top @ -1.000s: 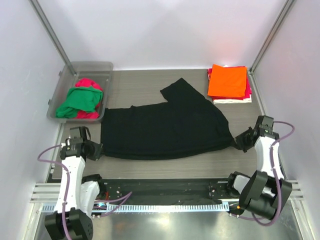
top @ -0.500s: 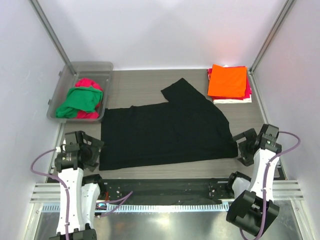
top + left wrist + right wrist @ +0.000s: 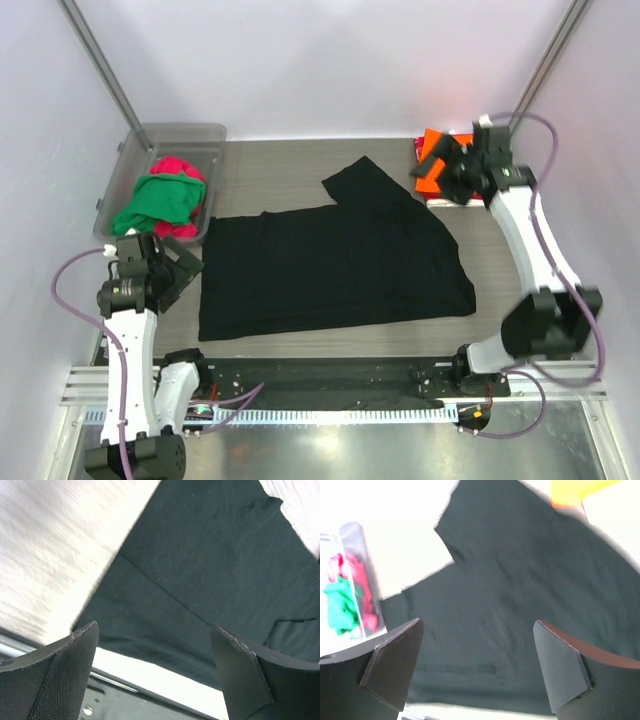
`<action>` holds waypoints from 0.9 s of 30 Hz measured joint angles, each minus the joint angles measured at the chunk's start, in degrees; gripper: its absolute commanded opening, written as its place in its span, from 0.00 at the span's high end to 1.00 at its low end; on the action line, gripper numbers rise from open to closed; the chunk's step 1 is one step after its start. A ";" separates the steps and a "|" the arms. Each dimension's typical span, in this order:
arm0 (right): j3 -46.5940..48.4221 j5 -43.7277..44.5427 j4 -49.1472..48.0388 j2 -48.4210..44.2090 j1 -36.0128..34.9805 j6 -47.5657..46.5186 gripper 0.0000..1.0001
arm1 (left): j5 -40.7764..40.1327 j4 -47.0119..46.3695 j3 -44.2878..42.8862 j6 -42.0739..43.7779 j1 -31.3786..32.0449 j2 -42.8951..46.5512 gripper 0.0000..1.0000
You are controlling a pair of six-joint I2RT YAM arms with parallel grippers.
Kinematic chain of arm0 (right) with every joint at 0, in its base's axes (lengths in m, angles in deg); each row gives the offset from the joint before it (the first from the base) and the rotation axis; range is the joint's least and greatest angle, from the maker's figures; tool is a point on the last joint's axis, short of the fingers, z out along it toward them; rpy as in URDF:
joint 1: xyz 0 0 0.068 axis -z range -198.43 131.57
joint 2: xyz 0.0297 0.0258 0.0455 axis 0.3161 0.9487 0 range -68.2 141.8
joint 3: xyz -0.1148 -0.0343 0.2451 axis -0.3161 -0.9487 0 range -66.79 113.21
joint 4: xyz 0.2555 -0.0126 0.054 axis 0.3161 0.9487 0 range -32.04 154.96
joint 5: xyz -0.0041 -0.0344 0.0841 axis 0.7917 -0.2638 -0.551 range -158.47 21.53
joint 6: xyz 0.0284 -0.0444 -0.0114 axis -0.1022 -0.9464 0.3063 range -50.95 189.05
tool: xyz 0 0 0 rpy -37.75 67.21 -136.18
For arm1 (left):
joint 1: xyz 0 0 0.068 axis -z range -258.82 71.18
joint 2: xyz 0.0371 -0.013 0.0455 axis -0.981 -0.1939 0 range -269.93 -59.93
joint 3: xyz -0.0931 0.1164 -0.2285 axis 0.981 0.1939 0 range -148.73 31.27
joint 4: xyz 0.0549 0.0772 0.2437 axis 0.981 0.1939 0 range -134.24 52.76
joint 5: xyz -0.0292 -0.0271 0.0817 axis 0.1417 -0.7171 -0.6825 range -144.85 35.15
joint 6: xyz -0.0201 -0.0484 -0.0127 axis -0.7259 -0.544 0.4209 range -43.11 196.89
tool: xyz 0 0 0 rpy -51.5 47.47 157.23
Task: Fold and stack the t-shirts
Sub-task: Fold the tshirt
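Grey surface (image 3: 270, 170), black shirt (image 3: 340, 265) spread flat mid-surface. Bin (image 3: 185, 130) of green/red shirts far-left corner, orange stack (image 3: 425, 158) far-right corner. Left gripper (image 3: 154, 627), right gripper (image 3: 478, 624) both gaping, holding nothing.

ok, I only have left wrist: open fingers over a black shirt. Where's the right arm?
Observer: Right gripper is at the far right corner, above the orange-topped stack, open and empty.
Operator: Any more shirts to fold?
Observer: Yes, the bin at far left holds a green shirt lying over a red one.
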 measured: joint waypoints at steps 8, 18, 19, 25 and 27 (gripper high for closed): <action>40.39 -1.81 -1.81 40.33 -4.39 -9.22 0.03 | 1.46 -3.54 -0.70 6.25 0.00 -1.64 0.08; 61.55 -1.88 -3.69 66.23 -7.37 -17.35 0.04 | 1.46 -4.94 -0.70 6.75 0.13 -0.31 0.10; 61.59 -1.55 -4.79 66.90 -7.72 -17.94 0.05 | 1.46 -4.94 -0.70 6.75 0.15 -0.20 0.10; 65.57 0.76 -10.93 71.82 -9.97 -20.44 0.05 | 1.46 -4.96 -0.68 6.75 0.31 0.42 0.11; 66.03 2.43 -12.66 72.87 -10.69 -21.18 0.05 | 1.46 -4.98 -0.66 6.75 0.39 0.61 0.11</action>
